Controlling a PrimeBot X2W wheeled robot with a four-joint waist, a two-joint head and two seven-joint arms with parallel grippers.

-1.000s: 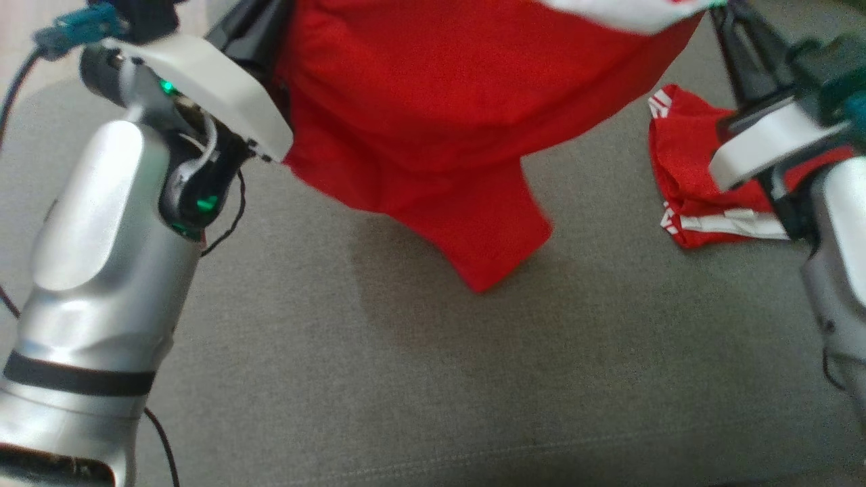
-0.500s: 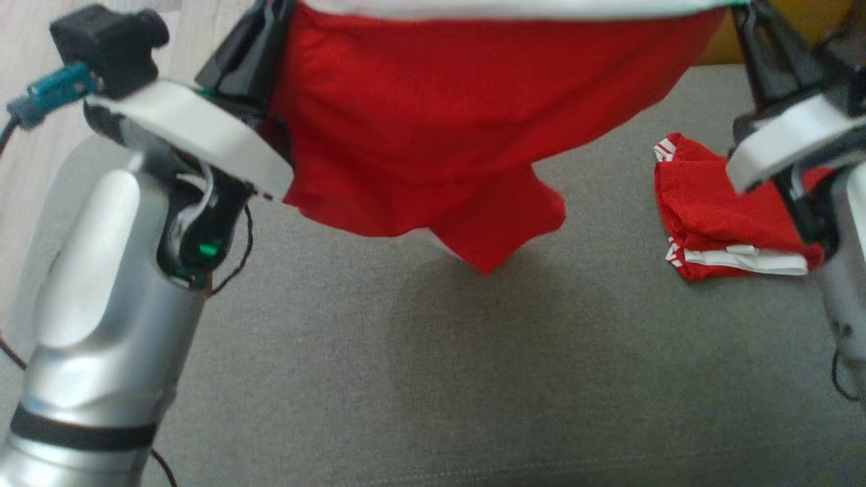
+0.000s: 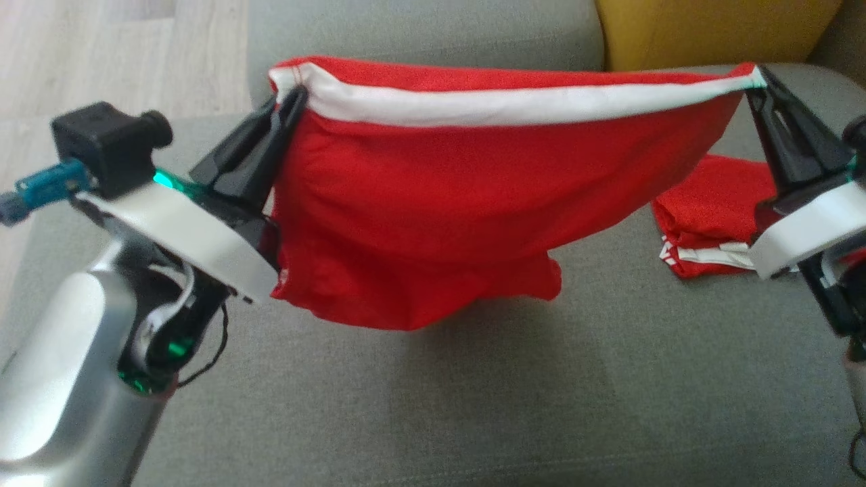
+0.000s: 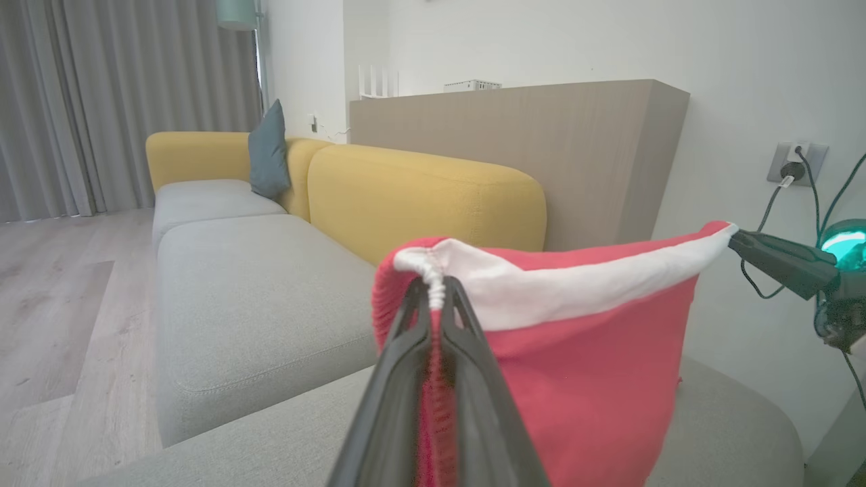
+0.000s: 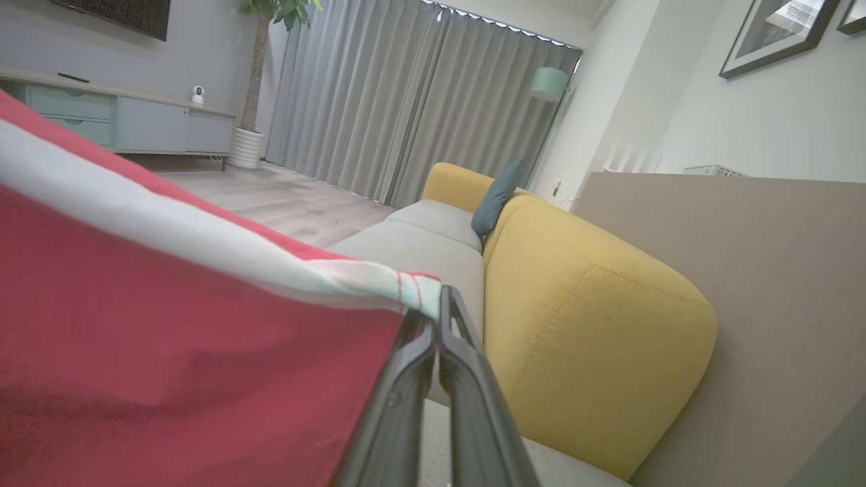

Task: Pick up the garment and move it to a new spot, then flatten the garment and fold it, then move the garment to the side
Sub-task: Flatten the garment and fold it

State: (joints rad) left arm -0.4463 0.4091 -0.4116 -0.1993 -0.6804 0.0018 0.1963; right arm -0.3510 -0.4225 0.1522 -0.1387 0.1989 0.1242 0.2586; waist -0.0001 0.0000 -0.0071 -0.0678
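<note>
Two arms share the load. The grey sofa cushion [image 3: 473,406] lies broad beneath, with its open stretch toward the robot, the wooden floor [image 3: 101,54] off its left edge and a yellow backrest [image 3: 710,34] behind. Above it hangs the red garment [image 3: 473,196], its long axis running left to right along the taut white waistband [image 3: 507,105]. A folded red piece [image 3: 703,230] lies on the cushion near the right end, so I judge the lay-down belongs centre or left. The left gripper [image 3: 291,101] is clamped on one waistband corner, the right gripper [image 3: 754,78] pinched on the other
</note>
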